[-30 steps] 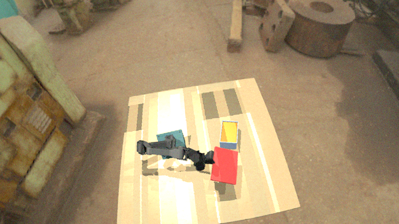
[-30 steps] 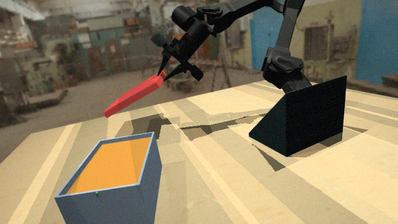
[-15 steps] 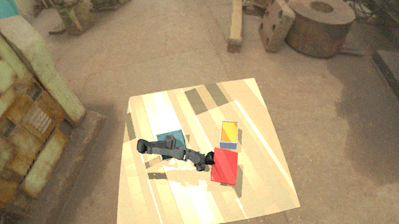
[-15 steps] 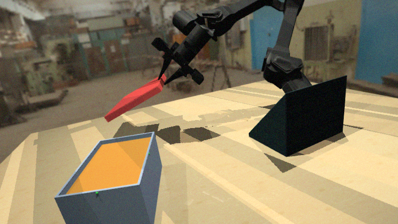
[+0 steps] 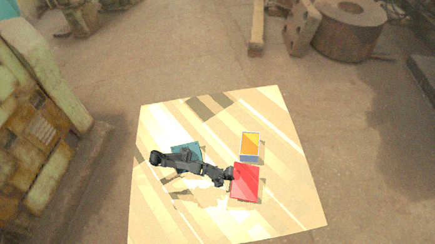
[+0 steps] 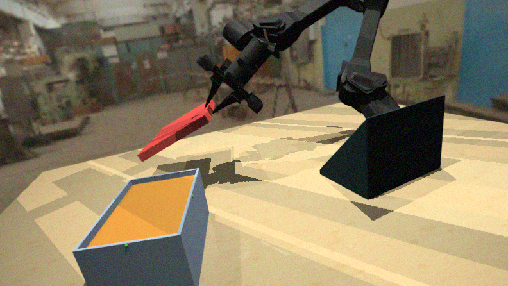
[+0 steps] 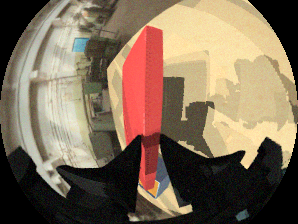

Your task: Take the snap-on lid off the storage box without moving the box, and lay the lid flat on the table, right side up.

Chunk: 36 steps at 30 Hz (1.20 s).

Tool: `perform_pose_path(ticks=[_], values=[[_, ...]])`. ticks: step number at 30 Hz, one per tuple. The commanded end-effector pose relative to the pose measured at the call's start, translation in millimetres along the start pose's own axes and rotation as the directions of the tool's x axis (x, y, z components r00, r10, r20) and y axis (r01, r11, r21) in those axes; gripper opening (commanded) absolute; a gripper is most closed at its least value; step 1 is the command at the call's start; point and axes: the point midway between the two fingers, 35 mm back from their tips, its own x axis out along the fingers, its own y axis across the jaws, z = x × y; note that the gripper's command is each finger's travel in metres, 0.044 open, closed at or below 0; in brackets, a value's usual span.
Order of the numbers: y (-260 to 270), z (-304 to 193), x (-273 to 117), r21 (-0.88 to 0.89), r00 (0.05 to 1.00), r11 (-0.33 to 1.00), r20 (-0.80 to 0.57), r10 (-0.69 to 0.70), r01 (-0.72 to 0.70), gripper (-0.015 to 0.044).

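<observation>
The red lid (image 5: 245,183) (image 6: 177,128) (image 7: 145,85) is off the box and in the air above the table, tilted, its far edge lower than the edge at the fingers. My gripper (image 6: 210,108) (image 7: 150,137) is shut on one edge of the lid. In the top view the fingertips are hard to make out beside the lid. The storage box (image 5: 248,158) (image 6: 135,268) is blue-grey, stands upright and is open at the top, with an orange inside. The lid is beside the box, not over it. The lid's underside is mostly hidden.
The wooden table (image 5: 285,206) (image 6: 319,241) carries striped light and shadow. A dark teal wedge-shaped block (image 5: 193,148) (image 6: 405,152) stands by the arm's base. The box is close to the lid, towards the table's back in the top view.
</observation>
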Motion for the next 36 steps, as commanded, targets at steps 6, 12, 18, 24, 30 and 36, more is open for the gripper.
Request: perform_pose_path(ticks=[6,12,18,24,30,36], values=[[-4.8,-1.8,5.1,-0.006,1.0,1.0,-0.007,0.008,-0.008,0.0],[-8.4,-1.8,8.2,-0.007,1.0,1.0,-0.007,0.008,-0.008,0.0],[-12.0,-1.8,11.3,-0.007,1.0,1.0,-0.007,0.008,-0.008,0.0],[-15.6,-1.8,14.3,-0.007,1.0,1.0,-0.006,0.008,-0.008,0.0],[-19.2,-1.8,17.4,-0.008,1.0,1.0,-0.006,0.009,-0.009,0.0],[-22.9,-1.7,20.5,-0.008,1.0,1.0,-0.006,0.009,-0.009,0.0]])
